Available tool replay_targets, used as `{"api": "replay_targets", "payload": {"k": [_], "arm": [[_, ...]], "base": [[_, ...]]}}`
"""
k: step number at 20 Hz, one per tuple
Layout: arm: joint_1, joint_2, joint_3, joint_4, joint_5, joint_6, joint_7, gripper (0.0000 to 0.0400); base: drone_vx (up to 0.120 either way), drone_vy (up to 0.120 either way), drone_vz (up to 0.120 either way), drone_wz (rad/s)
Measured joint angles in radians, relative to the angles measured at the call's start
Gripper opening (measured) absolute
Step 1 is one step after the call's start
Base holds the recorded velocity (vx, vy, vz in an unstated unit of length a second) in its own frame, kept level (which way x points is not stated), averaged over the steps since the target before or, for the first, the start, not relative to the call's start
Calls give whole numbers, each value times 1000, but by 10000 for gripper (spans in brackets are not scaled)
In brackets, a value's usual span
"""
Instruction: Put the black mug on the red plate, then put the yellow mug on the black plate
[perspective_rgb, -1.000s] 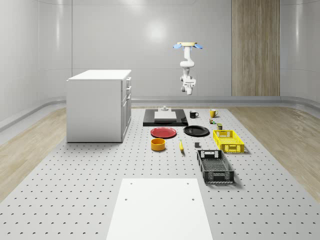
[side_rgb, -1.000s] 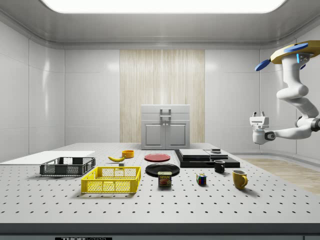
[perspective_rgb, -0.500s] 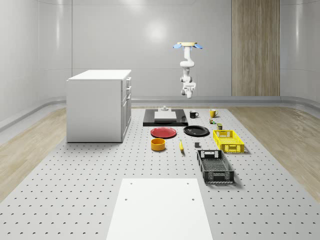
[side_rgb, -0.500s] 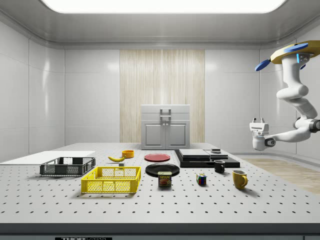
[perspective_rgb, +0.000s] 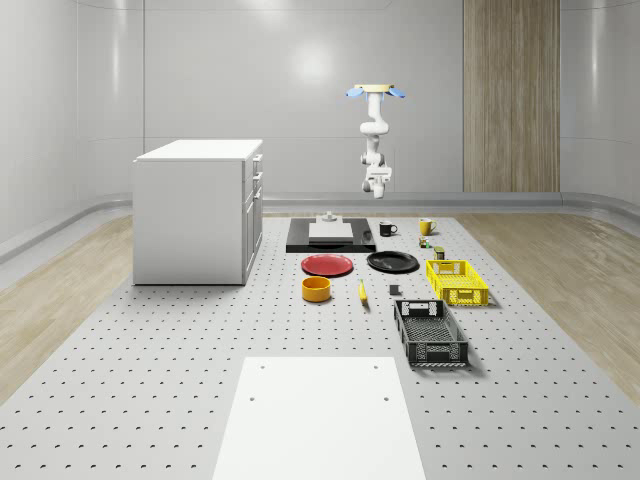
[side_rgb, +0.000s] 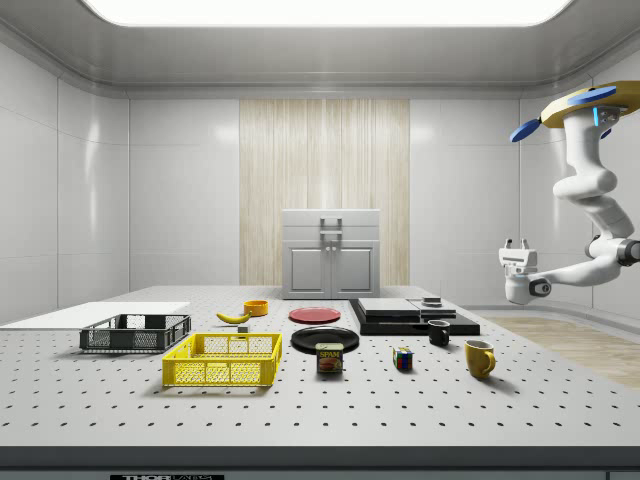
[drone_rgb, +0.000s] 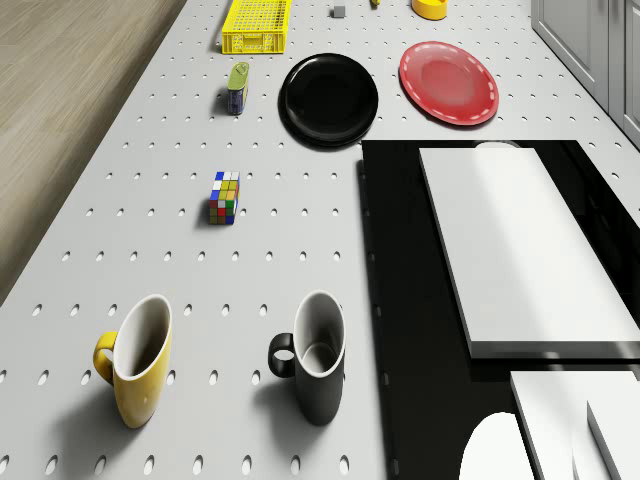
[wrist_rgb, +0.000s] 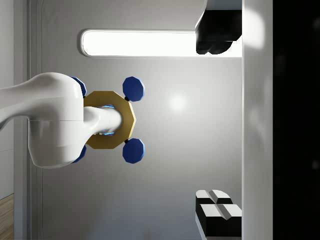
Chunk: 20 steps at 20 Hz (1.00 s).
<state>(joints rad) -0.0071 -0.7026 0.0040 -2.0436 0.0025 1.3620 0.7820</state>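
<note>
The yellow-bodied quadrotor drone with blue rotors (side_rgb: 585, 100) is hovering high in the air at the end of the grey perforated table (drone_rgb: 250, 290) where the mugs are standing. Its white jointed arm is hanging down and bending back up. The white two-finger gripper (side_rgb: 517, 244) is pointing towards the ceiling, empty, with its dark-padded fingers (wrist_rgb: 215, 37) spread wide apart. In the wrist view both fingers are cut off by the picture edge.

Below the gripper, and apart from it, the black ceramic mug (drone_rgb: 318, 372) is standing upright on the table, just beside a flat black slab (drone_rgb: 400, 300) carrying a white rectangular block (drone_rgb: 520, 250). The yellow ceramic mug (drone_rgb: 138, 375) is standing upright near it, on the side away from the slab. Farther from the gripper, the round red plate (drone_rgb: 449, 82) and the round black plate (drone_rgb: 329, 100) are lying side by side, both bare. A multicoloured puzzle cube (drone_rgb: 225, 197) is sitting between the mugs and the black plate. A rounded white shape (drone_rgb: 492, 450), hard to identify, is overlapping the slab in the drone view.
</note>
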Motion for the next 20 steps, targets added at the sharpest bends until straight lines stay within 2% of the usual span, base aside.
{"api": "replay_targets", "payload": {"k": [20], "arm": [[-3, -8, 4, -5, -3, 12, 0, 400]], "base": [[0, 0, 0, 0]]}}
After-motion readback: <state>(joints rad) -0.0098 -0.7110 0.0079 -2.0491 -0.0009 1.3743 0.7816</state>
